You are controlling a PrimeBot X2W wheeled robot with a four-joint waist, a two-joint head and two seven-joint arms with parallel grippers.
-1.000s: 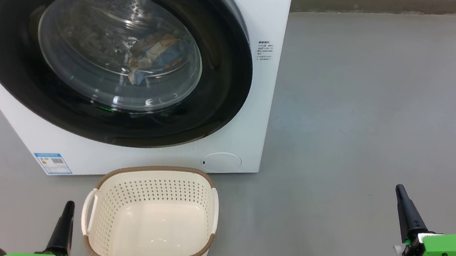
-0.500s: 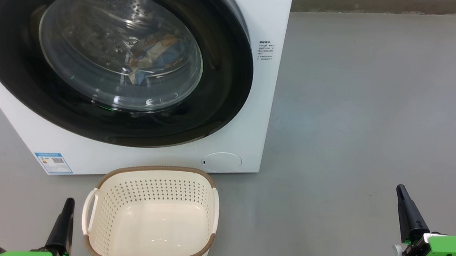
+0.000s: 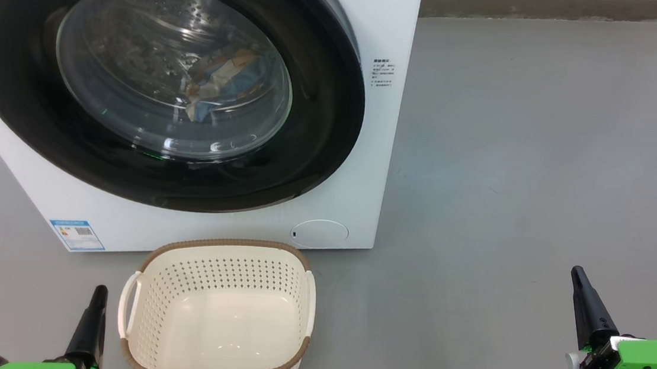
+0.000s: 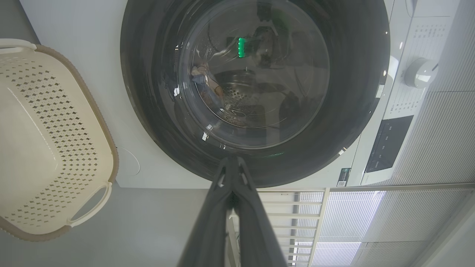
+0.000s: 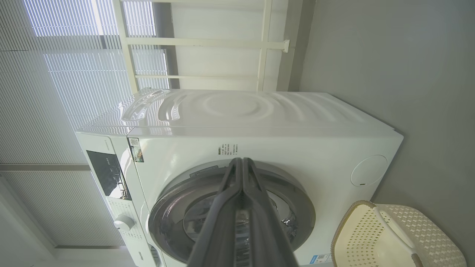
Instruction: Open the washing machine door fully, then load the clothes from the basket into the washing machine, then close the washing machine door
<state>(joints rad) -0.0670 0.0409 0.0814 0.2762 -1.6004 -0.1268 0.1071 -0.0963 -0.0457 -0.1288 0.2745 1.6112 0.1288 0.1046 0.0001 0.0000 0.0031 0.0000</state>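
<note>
Containers: the basket (image 3: 227, 241) stands on the grey floor (image 3: 514, 165) just in front of the washing machine (image 3: 382, 17), with its bare bottom showing. The clothes (image 3: 224, 80) lie in the drum, seen as a blue and cream bundle through the glass of the washing machine door (image 3: 322, 124). The door sits shut, flush on the machine front.

Grippers: the left gripper (image 3: 98, 295) is at lower left, just beside the basket's left handle. Its jaws are clenched on nothing. The right gripper (image 3: 578, 276) is at lower right, well apart from the basket, also clenched and holding nothing.

Views: the left wrist view adds the control panel (image 4: 387, 144) and dial (image 4: 421, 72), and a green light reflected in the glass. The right wrist view adds the machine's ribbed side panel (image 5: 237, 107) and the window blinds (image 5: 55, 92) behind. The head view has the round flap (image 3: 319, 232) and blue label (image 3: 76, 235) low on the front.

Versus one second ago: the door, basket and clothes are unchanged. The head picture is nudged slightly, and both grippers sit at about the same spots.
</note>
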